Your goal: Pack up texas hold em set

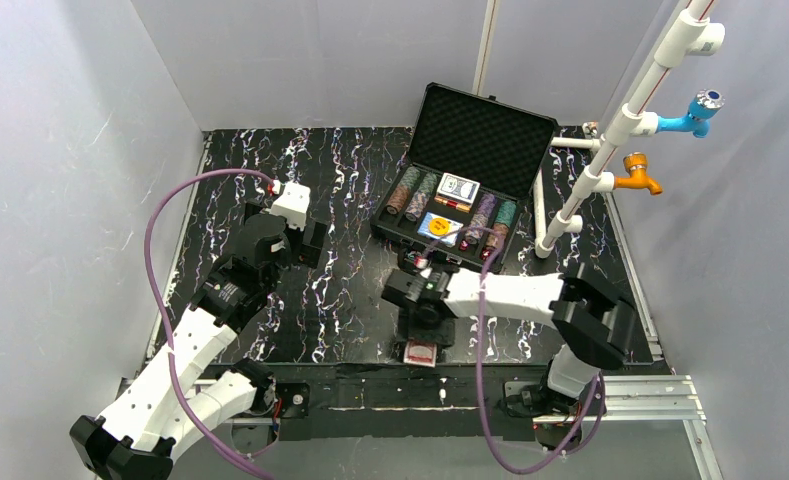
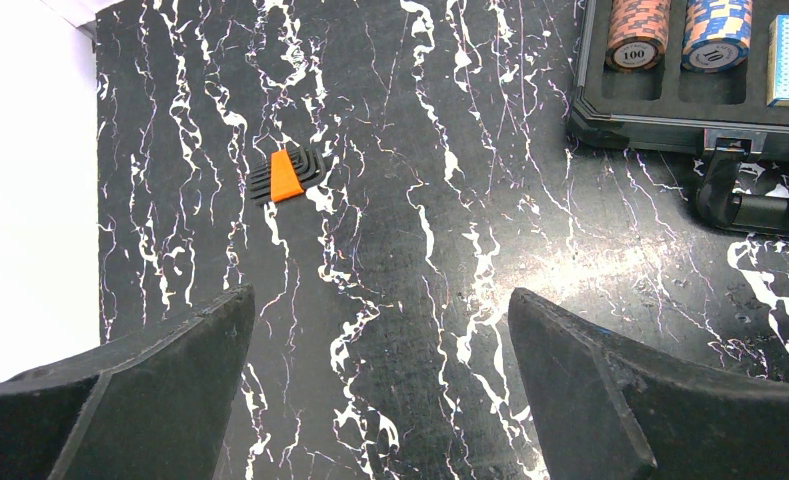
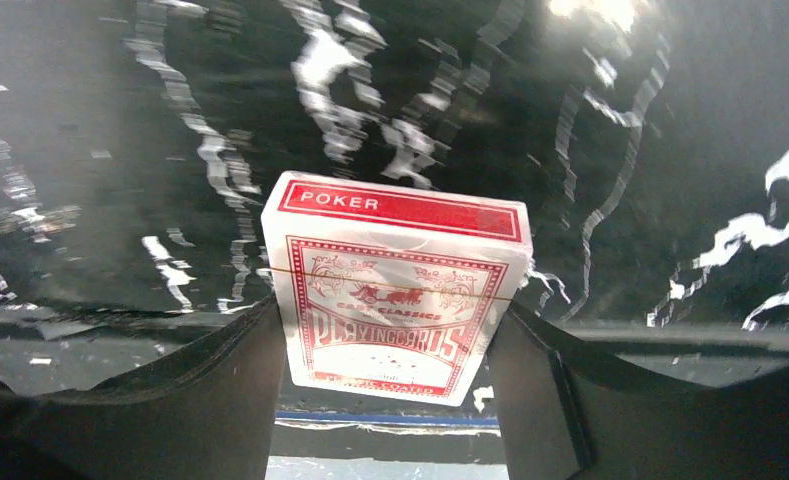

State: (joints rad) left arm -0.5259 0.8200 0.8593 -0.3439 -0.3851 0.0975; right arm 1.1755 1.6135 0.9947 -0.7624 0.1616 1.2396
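The right tool (image 1: 422,332), seen from above, hangs over the red card deck (image 1: 420,353) at the worktop's (image 1: 340,300) near edge. The open black case (image 1: 485,130) lies beyond it.

Left wrist: the left tool (image 2: 380,390) is spread wide over the worktop, with the case ahead to its right.

Right wrist: the fingers (image 3: 220,400) flank the deck's sides. I cannot tell whether they pinch it.

The worktop (image 2: 420,300) is gleaming like polished black marble with white veining and is catching glare. The red card deck (image 3: 395,290) is showing coated, slightly shiny card. The jaws are looking like matt black plastic, faintly grainy. At one o'clock on the worktop, the case (image 1: 485,135) is showing matt egg-crate foam, and the poker chips (image 2: 638,30) are looking smooth and satin.
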